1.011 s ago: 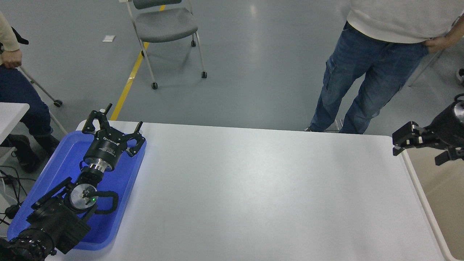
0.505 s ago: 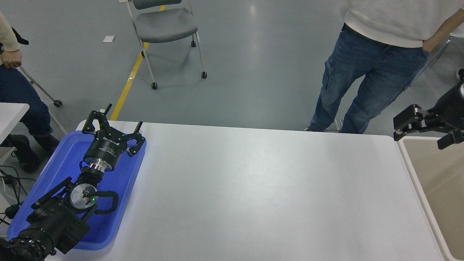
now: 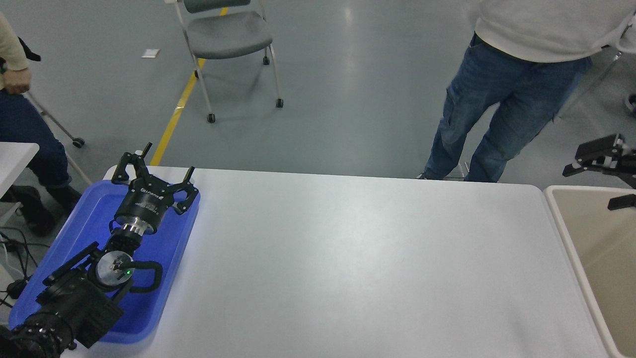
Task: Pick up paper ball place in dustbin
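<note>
The paper ball is out of view. The dustbin (image 3: 561,219), beige inside with a pale cream rim, stands against the table's right end and is cut off by the picture's edge. My right gripper (image 3: 592,188) hangs at the right edge, above the dustbin's far corner. It is open, with nothing between its fingers (image 3: 596,151). My left gripper (image 3: 155,170) is parked open over the blue tray (image 3: 164,248) at the lower left.
A white table (image 3: 348,258) fills the middle. A person in jeans (image 3: 492,104) stands at the far right side. A wheeled chair (image 3: 226,35) stands behind on the floor. Another person sits at the far left (image 3: 20,119).
My right gripper has risen and drawn back to the right, so most of its arm has left the picture. The left arm has not moved.
</note>
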### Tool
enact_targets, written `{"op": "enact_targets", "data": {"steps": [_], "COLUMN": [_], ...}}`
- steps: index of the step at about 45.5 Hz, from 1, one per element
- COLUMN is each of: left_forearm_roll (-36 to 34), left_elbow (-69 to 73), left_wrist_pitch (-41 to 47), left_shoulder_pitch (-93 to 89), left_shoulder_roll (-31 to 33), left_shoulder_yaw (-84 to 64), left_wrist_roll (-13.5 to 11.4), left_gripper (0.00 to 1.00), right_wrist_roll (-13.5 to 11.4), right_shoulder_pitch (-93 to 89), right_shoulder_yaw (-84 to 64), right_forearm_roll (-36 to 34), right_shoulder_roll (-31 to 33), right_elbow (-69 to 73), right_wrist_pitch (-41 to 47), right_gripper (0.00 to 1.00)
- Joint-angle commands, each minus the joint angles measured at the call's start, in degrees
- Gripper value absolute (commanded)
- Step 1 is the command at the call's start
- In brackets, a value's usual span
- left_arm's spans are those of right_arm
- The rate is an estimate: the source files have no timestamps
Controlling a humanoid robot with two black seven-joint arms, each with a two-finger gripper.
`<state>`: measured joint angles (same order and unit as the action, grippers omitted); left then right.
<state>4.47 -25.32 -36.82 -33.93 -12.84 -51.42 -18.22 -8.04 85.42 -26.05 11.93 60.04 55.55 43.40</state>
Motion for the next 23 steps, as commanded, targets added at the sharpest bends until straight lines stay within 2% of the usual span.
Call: {"op": "enact_targets", "data": {"steps": [1, 8, 13, 18, 23], "left_forearm_roll": [0.01, 0.01, 0.01, 0.01, 0.01], "left_elbow": [0.0, 0.0, 0.0, 0.0, 0.0], "left_wrist_pitch": [0.0, 0.0, 0.0, 0.0, 0.0], "left_shoulder_pitch": [0.0, 0.0, 0.0, 0.0, 0.0], "left_shoulder_roll": [0.01, 0.01, 0.01, 0.01, 0.01], "left_shoulder_yaw": [0.0, 0.0, 0.0, 0.0, 0.0], "left_wrist_roll": [0.03, 0.03, 0.03, 0.03, -0.06], "left_gripper": [1.0, 1.0, 1.0, 1.0, 1.0], "right_wrist_roll": [0.13, 1.27, 3.38, 3.39, 3.47], "right_shoulder_pitch": [-23.96, -34.6, -41.28, -44.98, -45.95], "right_shoulder_yaw": [26.3, 39.48, 53.71, 64.62, 71.31], "right_forearm_roll": [-6.3, -9.11, -10.87, -11.31, -11.31], "right_shoulder_roll": [-2.82, -8.27, -14.5, -20.75, -24.0], "right_elbow": [-7.29, -11.42, -19.41, -26.09, -29.97], "right_wrist_pitch": [-12.97, -21.16, -22.13, -22.22, -22.31], "right_gripper": [1.0, 1.0, 1.0, 1.0, 1.0]}}
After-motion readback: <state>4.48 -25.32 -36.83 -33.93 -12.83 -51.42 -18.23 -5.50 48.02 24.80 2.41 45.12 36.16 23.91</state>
